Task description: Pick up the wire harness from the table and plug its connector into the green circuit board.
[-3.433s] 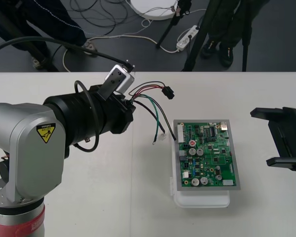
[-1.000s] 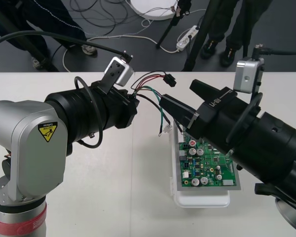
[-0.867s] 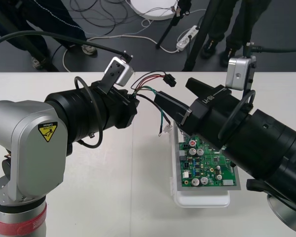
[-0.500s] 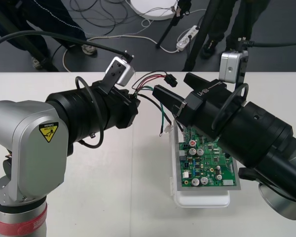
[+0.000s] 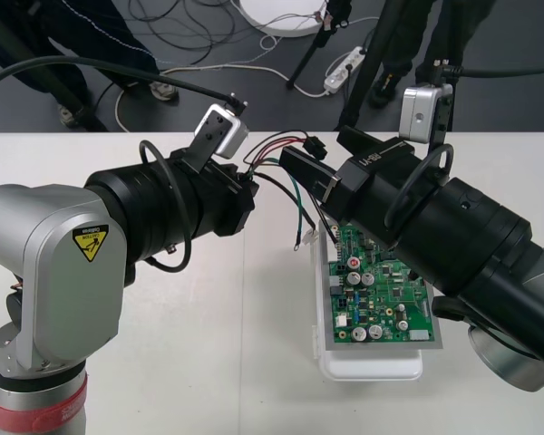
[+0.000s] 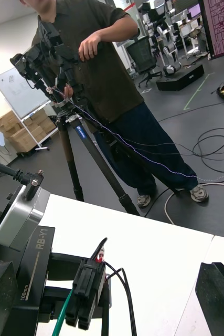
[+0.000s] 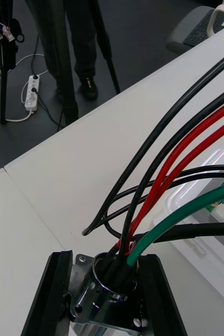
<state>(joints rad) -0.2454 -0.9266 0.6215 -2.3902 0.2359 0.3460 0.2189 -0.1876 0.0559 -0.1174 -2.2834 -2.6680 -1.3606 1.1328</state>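
Though held clear of the table, not yet plugged in: wire harness pinched at one end by the left gripper, fingers clenched on either side of the flange of its round metal socket, with red, black and green wires fanning out from there. At the other end, small black plug in the air just past the far edge of the green circuit board and apart from it. Stretched over the board and its white base, right gripper, fingers spread wide to either side of the plug, gripping nothing. Likely to weigh next to nothing and to handle as two hard ends joined by limp, slightly springy leads; no use pushing on the wires, since bound to buckle rather than drive the plug. Best taken at the plug's moulded body, across its flat sides and toward the wire end, leaving the mating face free. Probably delicate at the pins and where the leads enter the housing, so a firm but modest squeeze, with no tugging against the left's hold. Worth minding the loose lead ends dangling beside the board's corner, apt to snag on the way down.
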